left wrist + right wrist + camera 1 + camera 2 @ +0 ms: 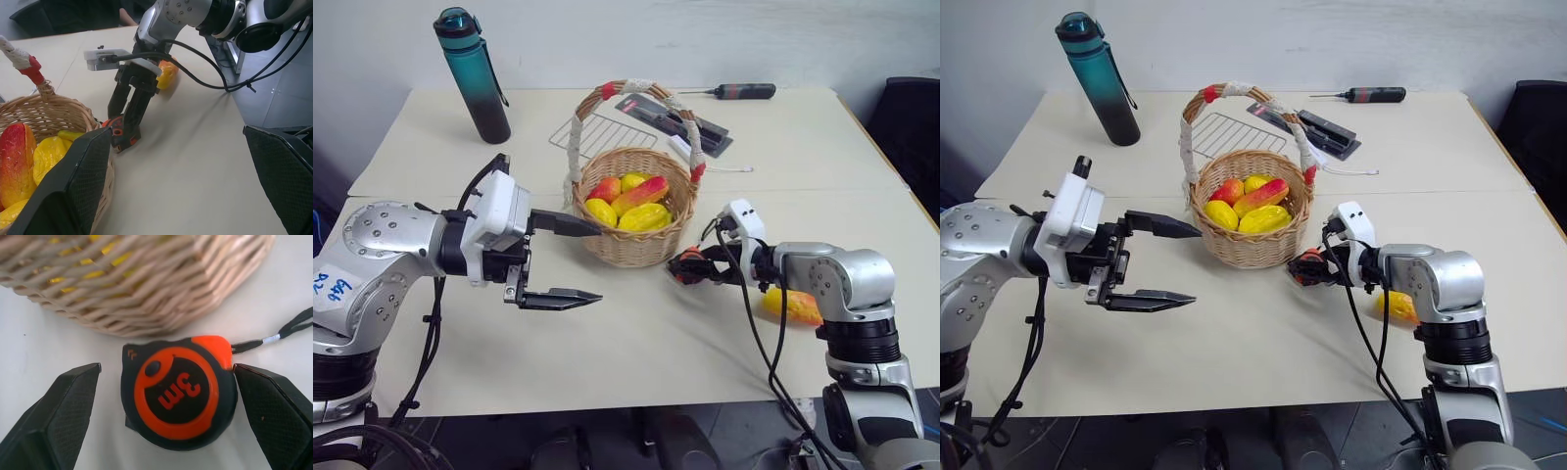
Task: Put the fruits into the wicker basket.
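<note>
1. The right gripper (166,418) is spread wide around an orange-black tape measure (178,391); nothing is held.
2. The left gripper (570,262) is held wide open, empty.
3. Yellow-red fruits (628,202) are seen inside the wicker basket (636,245); one mango (793,305) lies on the table (636,343).

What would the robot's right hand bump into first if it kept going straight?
Probably the tape measure, lying between the right hand's open fingers. Just beyond it stands the wicker basket.

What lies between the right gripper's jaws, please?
The orange-black tape measure, on the table beside the wicker basket, shown in the right wrist view.
</note>
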You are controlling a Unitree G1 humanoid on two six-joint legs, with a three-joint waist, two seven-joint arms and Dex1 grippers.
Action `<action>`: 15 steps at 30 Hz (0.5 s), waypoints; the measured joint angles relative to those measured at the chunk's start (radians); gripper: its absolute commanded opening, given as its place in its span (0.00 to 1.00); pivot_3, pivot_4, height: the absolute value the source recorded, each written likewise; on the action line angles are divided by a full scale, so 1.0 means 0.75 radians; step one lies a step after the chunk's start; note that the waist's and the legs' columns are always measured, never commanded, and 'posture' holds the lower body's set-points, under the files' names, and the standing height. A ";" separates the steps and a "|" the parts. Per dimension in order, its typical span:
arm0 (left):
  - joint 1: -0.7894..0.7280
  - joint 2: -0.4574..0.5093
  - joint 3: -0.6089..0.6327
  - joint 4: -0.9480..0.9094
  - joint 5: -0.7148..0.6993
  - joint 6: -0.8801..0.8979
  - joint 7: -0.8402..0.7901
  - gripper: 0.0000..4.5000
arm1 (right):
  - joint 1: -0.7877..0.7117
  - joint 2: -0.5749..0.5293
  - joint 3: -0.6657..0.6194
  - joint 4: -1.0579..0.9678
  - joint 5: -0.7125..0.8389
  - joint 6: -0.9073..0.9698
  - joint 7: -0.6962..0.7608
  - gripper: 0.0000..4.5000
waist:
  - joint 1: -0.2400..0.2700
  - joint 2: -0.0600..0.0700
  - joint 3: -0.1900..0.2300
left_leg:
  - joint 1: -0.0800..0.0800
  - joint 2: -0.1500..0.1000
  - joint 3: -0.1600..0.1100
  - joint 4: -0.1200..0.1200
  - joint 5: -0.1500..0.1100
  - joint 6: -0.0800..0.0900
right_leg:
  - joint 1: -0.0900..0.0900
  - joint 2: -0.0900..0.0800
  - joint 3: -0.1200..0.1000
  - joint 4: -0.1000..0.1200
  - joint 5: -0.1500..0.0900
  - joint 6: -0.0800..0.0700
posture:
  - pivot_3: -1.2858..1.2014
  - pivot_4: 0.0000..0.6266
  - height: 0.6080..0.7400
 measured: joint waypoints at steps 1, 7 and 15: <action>0.001 0.000 0.000 0.000 0.000 -0.002 -0.001 1.00 | 0.000 -0.001 0.026 0.000 -0.005 -0.003 -0.011 0.99 | 0.000 0.000 0.000 | -0.001 0.000 0.000 0.000 0.000 0.000 | -0.001 0.000 -0.001 -0.001 0.000 0.000 | 0.52 0.24 1.00; 0.001 0.000 0.001 0.015 0.002 -0.005 -0.001 1.00 | 0.040 -0.084 0.233 -0.059 -0.104 -0.200 -0.020 0.99 | 0.000 0.000 0.000 | -0.014 0.000 -0.001 0.004 0.000 0.000 | -0.012 0.000 -0.002 0.000 0.000 0.001 | 0.52 0.24 1.00; 0.001 0.000 0.001 0.022 0.003 -0.009 -0.001 1.00 | 0.055 -0.117 0.278 -0.060 -0.135 -0.286 -0.018 0.77 | 0.002 0.000 0.000 | -0.015 0.000 -0.001 0.005 0.001 -0.001 | -0.015 0.000 -0.001 0.004 0.000 0.001 | 0.52 0.24 1.00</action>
